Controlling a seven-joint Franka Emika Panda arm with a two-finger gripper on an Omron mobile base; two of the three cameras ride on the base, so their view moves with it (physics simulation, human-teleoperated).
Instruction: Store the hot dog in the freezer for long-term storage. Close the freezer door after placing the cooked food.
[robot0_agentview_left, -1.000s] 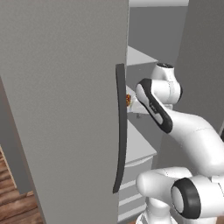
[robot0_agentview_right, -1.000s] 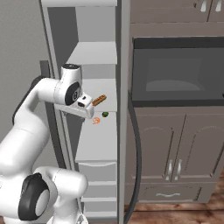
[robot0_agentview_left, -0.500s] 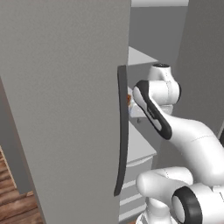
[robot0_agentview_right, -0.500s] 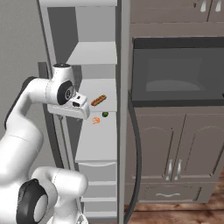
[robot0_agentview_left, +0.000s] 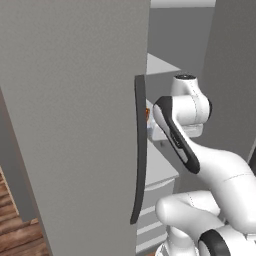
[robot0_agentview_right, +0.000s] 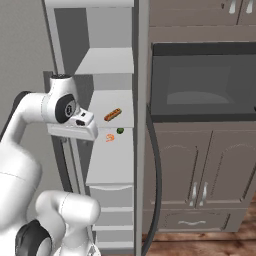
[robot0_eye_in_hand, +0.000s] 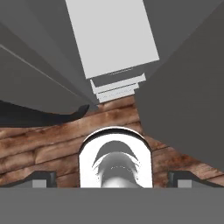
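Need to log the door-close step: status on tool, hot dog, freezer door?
Tool open, holding nothing. Hot dog lying on freezer shelf, beside a green item and orange scrap. Freezer door wide open. Arm stands between door and shelves.

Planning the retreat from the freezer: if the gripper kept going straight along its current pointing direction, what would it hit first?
The open gripper points down. Straight ahead lies the robot's own base, with the wooden floor around it. The white drawers and freezer door handle sit off that line, though depth is hard to judge.
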